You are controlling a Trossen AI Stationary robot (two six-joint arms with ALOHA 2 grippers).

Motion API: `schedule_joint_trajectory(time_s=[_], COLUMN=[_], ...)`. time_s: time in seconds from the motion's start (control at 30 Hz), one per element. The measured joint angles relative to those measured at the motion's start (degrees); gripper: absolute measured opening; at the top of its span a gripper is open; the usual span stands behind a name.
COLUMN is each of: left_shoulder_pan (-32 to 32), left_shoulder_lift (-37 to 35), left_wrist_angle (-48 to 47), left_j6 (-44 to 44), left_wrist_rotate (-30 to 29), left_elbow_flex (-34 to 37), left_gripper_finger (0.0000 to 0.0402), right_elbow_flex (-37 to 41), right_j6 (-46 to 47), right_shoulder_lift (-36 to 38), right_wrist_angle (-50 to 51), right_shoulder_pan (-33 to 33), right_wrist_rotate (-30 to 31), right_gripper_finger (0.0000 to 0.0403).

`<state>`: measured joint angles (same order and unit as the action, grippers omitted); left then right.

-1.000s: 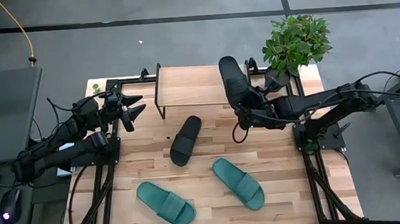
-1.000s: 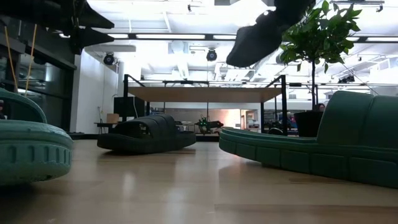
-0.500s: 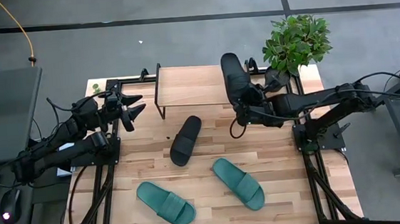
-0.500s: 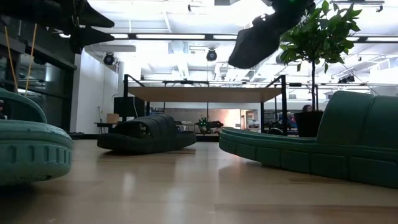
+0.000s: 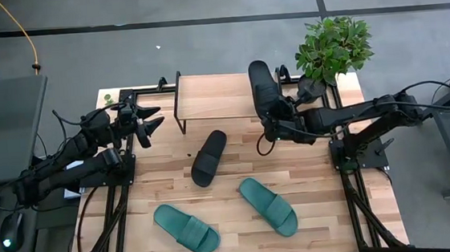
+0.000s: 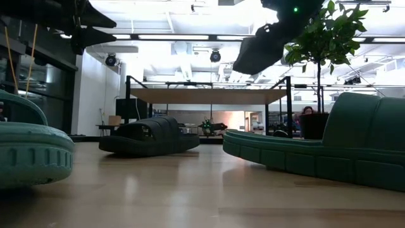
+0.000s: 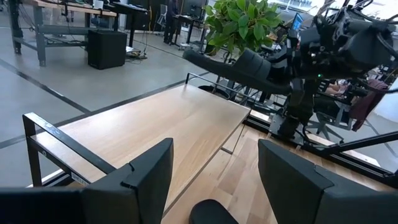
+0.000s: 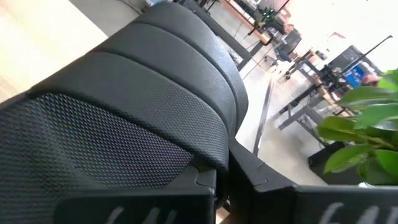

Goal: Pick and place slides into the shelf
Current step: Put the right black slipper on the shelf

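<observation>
My right gripper is shut on a black slide, which hangs in the air over the right end of the shelf; the low view shows this slide high up and slanting. A second black slide lies sole-down on the table in front of the shelf. Two teal slides lie nearer the front edge. My left gripper waits open and level by the shelf's left end, touching nothing. My right gripper pinches the black slide's near end by its rim between its two fingers, which come from the table's right and near side. Its strap lies beyond the fingers. The slide is lifted clear of shelf and table, tilted.
A potted plant stands at the table's far right corner, close to the held slide. The black frame rails run along both table sides. Bare wood lies between the shelf and the teal slides.
My right gripper has sunk a little and edged toward the shelf with the black slide, which has swung slightly to lie more along the far-near line, still clear of the shelf.
</observation>
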<state>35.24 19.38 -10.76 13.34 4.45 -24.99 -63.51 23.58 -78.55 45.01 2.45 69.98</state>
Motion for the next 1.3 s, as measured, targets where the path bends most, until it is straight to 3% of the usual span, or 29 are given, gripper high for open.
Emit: schedule_joint_trajectory(time_s=[0.2,0.43,1.3], left_shoulder_pan=[0.00,0.00,0.00], left_shoulder_lift=[0.00,0.00,0.00], left_wrist_angle=[0.28,0.31,0.17], left_j6=[0.00,0.00,0.00], left_wrist_rotate=[0.00,0.00,0.02], left_elbow_flex=[0.00,0.00,0.00], left_gripper_finger=[0.0216,0.0216,0.0216], right_elbow_flex=[2.21,6.18,6.38], right_j6=[-3.87,-12.97,-5.51], right_shoulder_lift=[0.23,0.21,0.21], right_wrist_angle=[-6.50,-19.71,-12.56], right_shoulder_pan=[-2.16,-5.84,-6.97], right_wrist_rotate=[-1.11,-7.96,-7.68], right_gripper_finger=[0.0000,0.0000,0.0000])
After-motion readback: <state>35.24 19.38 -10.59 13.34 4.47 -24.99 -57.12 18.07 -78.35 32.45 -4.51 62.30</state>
